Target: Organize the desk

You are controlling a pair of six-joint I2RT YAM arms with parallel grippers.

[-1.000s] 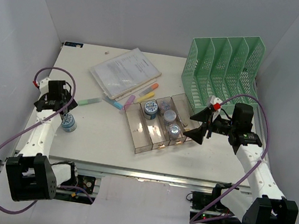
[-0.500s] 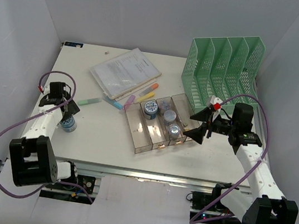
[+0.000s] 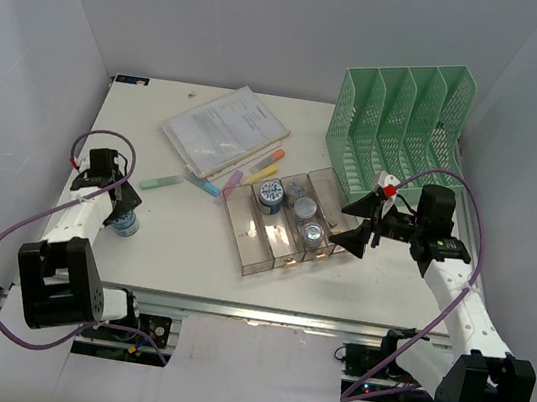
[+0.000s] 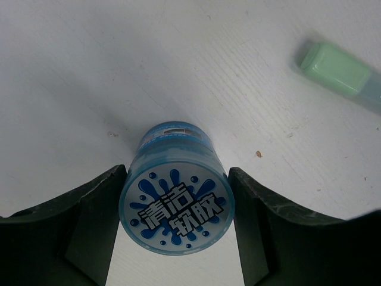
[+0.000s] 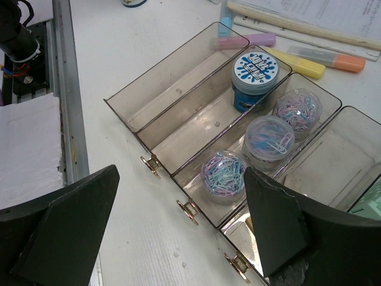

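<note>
The desk point(image 3: 190, 255) is a white tabletop that fills the floor of a white-walled booth, stretching away from the 2 arm bases; a metal rail point(image 3: 262, 313) runs along its near edge.

At the desk's left side the left gripper point(image 3: 124, 210) is lowered over a small blue jar point(image 4: 177, 205) that stands upright on the bare surface; its 2 fingers point(image 4: 89, 220) flank the jar, 1 on each side, with no gap visible in the left wrist view; whether they press on it cannot be told. A green highlighter point(image 4: 342, 74) lies near the jar, apart from it.

The right gripper point(image 3: 358, 227) hangs with its jaws spread wide and nothing between them, just beside the right end of a clear 4-compartment tray point(image 5: 128, 104). In the tray's 2nd compartment from the left stands another blue jar point(image 5: 255, 80) with the same splash-printed lid; the 3rd holds 3 clear tubs of coloured paper clips point(image 5: 224, 176) in a row.

Beyond the tray's far end lie a pink highlighter point(image 5: 247, 40), a yellow highlighter, an orange highlighter point(image 5: 321, 59) and a blue highlighter point(image 5: 225, 21); behind them rests a stack of printed papers point(image 3: 224, 129). A mint-green mesh file rack point(image 3: 402, 120) stands upright at the far right corner.
</note>
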